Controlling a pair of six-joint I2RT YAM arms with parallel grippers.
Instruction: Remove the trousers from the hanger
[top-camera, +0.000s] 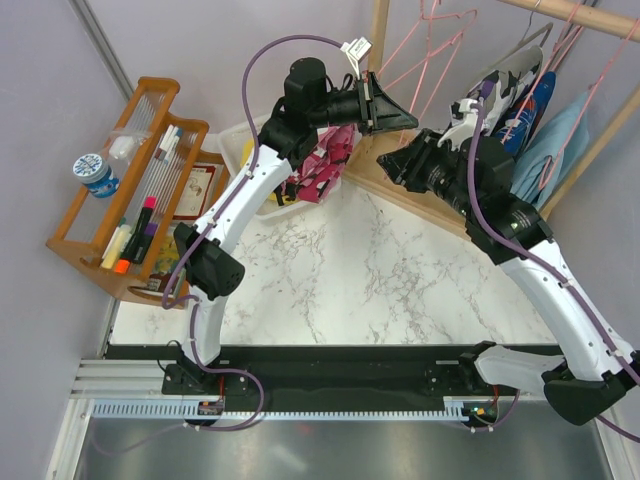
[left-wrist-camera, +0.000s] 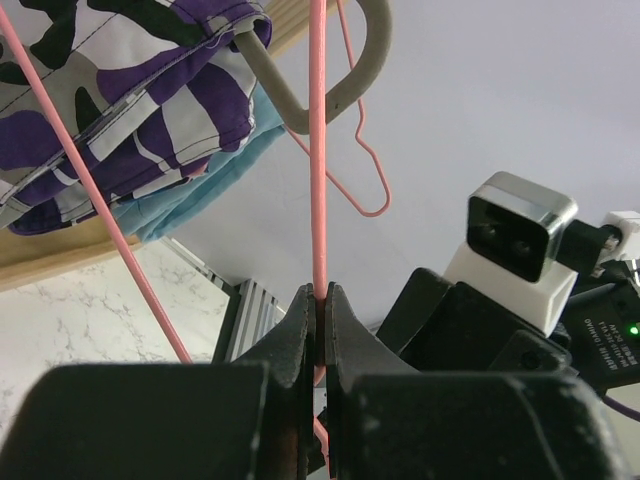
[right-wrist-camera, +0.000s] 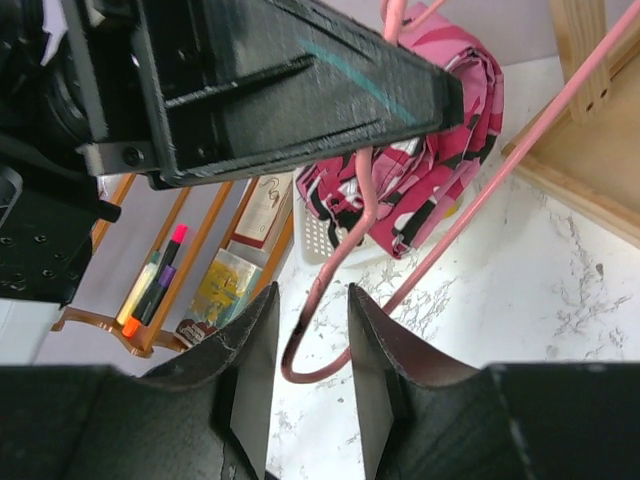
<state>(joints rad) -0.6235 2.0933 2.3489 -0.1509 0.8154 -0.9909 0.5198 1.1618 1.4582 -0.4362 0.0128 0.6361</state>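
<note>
at the back of the desk (top-camera: 400, 280), by the wooden rack (top-camera: 378, 40), the l gripper (top-camera: 403, 118) is clamped on a thin wire of the pink hanger (left-wrist-camera: 318, 150); its wrist view shows both fingers (left-wrist-camera: 295, 340) pressed together w/ the wire pinched between them; the r gripper (top-camera: 388, 160) sits just beside it, a bit nearer the arm bases; its own fingers (right-wrist-camera: 255, 340) stand apart w/ the hanger's rounded corner hanging in the gap; can't tell if the wire touches either finger; the pink camo trousers (right-wrist-camera: 430, 170) are off the hanger, bunched in a white basket (right-wrist-camera: 318, 235) at the back-left of the desk, below both grippers; a purple-white camo garment (left-wrist-camera: 130, 100) and a light blue one (left-wrist-camera: 200, 195) hang on the rack; a grey hanger (left-wrist-camera: 330, 95) pokes out from under the purple one; a wooden organiser (top-camera: 90, 230) w/ markers stands left of the basket, at the desk's edge
</note>
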